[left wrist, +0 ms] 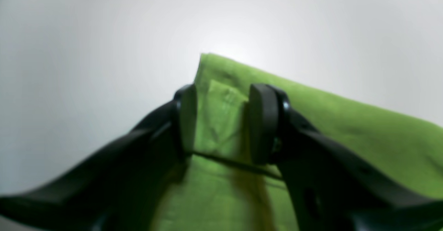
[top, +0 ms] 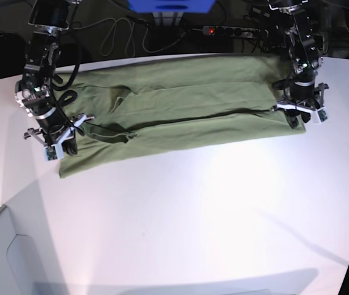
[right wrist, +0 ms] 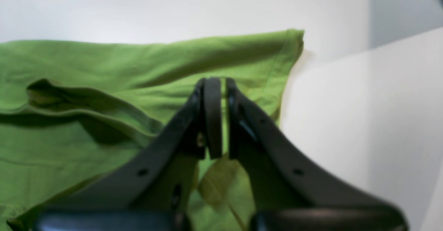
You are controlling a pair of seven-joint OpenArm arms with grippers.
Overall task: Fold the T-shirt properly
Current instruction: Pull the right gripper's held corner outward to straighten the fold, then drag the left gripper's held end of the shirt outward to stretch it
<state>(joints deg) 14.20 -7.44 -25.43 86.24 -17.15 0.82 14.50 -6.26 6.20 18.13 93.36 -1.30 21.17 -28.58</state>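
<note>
The green T-shirt [top: 180, 117] lies stretched in a long folded band across the far half of the white table [top: 193, 215]. At its right end in the base view, my left gripper [top: 298, 114] points down on the cloth. In the left wrist view, this gripper [left wrist: 223, 94] is open, its fingers straddling a corner flap of the shirt [left wrist: 346, 127]. My right gripper [top: 61, 144] is at the shirt's left end. In the right wrist view, it [right wrist: 218, 83] is shut, with the shirt [right wrist: 86, 85] lying behind its fingers.
Behind the table's far edge lie a power strip [top: 233, 31], loose cables [top: 110, 34] and a blue object [top: 171, 5]. The table's front left corner drops off to a grey surface [top: 8, 258].
</note>
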